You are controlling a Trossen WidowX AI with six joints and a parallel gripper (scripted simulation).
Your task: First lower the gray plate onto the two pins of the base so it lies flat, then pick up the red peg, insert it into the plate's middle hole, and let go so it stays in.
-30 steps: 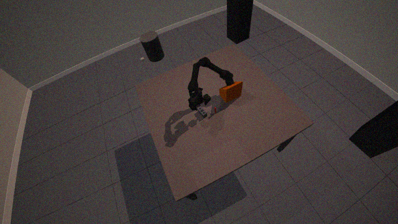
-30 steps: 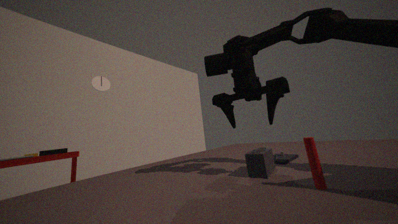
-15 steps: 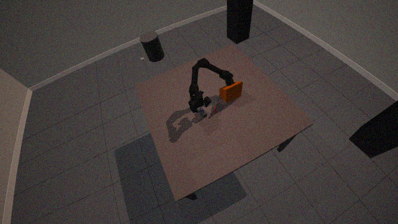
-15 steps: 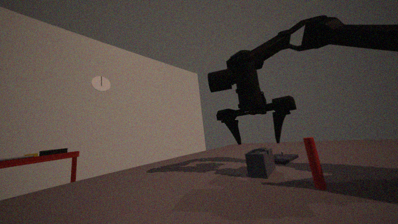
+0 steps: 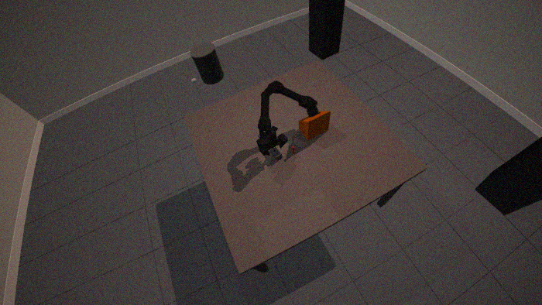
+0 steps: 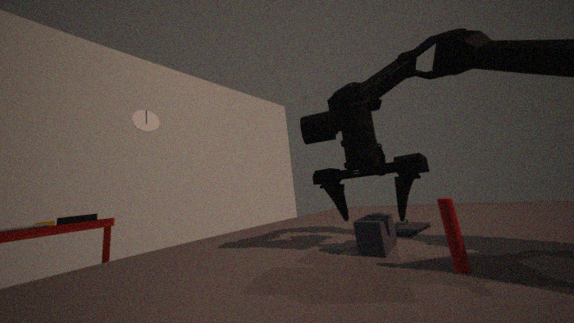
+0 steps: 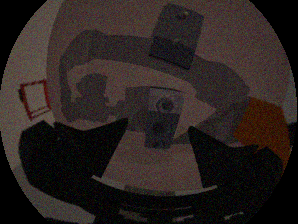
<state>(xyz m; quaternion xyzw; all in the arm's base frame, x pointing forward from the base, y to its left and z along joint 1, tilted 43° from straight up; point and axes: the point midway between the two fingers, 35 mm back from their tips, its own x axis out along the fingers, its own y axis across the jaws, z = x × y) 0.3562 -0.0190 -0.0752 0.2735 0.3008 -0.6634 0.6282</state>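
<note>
Gripper (image 6: 371,217) hangs wide apart, empty, w/ tips astride the gray plate mid-counter, base flat just behind, red peg (image 6: 454,237) upright nearby; risk: a tip snags the plate & shoves it

On the table (image 6: 205,283), the peg (image 6: 454,235) stands right of the base (image 6: 374,235).

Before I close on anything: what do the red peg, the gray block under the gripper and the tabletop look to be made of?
Red peg: probably plastic, with uniform matte red and no glints.
Gray block: plastic or painted metal; flat, dull faces leave it open.
Tabletop: likely wood or board, brownish and matte, though no grain is visible in this dim light.
</note>
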